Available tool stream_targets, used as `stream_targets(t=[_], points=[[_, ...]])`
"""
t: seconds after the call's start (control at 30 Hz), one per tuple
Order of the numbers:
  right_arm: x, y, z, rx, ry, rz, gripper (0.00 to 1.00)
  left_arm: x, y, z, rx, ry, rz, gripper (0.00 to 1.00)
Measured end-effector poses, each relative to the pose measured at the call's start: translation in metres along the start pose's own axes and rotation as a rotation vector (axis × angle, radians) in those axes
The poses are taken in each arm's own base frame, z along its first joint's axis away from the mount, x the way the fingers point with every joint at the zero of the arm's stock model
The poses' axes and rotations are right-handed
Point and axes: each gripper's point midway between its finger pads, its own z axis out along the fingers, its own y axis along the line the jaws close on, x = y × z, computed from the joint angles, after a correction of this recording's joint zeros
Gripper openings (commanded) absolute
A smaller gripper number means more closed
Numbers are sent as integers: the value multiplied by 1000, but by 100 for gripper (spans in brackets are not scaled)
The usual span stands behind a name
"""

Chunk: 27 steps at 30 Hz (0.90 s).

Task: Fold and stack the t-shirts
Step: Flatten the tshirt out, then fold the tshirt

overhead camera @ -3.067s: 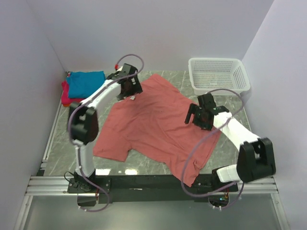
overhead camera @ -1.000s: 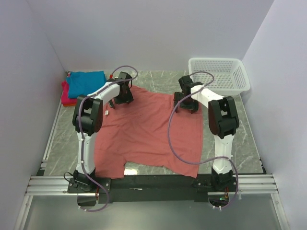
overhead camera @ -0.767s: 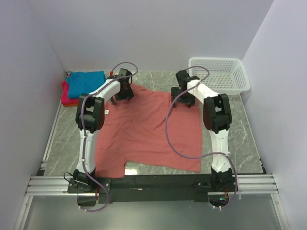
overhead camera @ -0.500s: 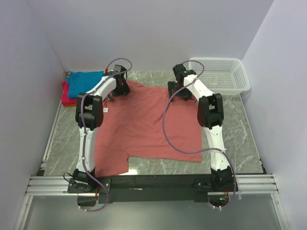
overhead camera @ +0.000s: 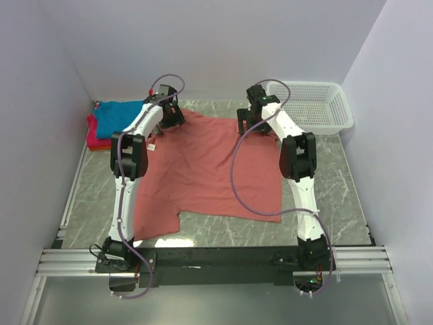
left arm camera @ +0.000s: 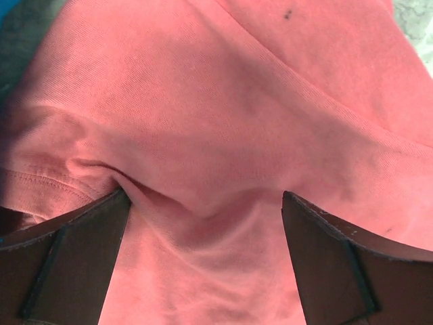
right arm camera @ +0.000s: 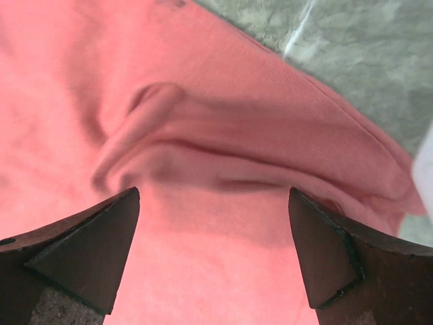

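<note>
Grey marble table [overhead camera: 338, 183]. Salmon-red t-shirt [overhead camera: 210, 169] is spread mid-table, plain, with its far edge puckered. White mesh basket [overhead camera: 342, 101] sits far right. Teal-blue t-shirt [overhead camera: 122, 116] lies atop magenta-pink t-shirt [overhead camera: 95, 139] in the far-left corner. Left gripper [left arm camera: 203, 203] and right gripper [right arm camera: 213, 193] are released, jaws wide over bunched salmon cloth. Small white tag [overhead camera: 152, 145] is at the shirt's left edge, print too small to read.

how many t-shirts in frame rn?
3. The salmon-red t-shirt lies spread across the middle of the table. The teal-blue t-shirt sits folded in the far-left corner, on top of the magenta-pink t-shirt. Anything under that pile would be hidden.
</note>
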Motion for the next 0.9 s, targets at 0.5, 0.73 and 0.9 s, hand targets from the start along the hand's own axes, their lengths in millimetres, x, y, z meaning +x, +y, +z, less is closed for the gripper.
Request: stream_targets(t=[0.5, 0.73, 0.9], points=[[2, 41, -179, -183, -348, 18, 98, 78, 110, -190, -52, -20, -195, 99], [70, 36, -179, -223, -329, 142, 98, 219, 215, -216, -250, 167, -318, 99], [92, 31, -178, -222, -316, 202, 98, 284, 237, -228, -232, 287, -415, 98]])
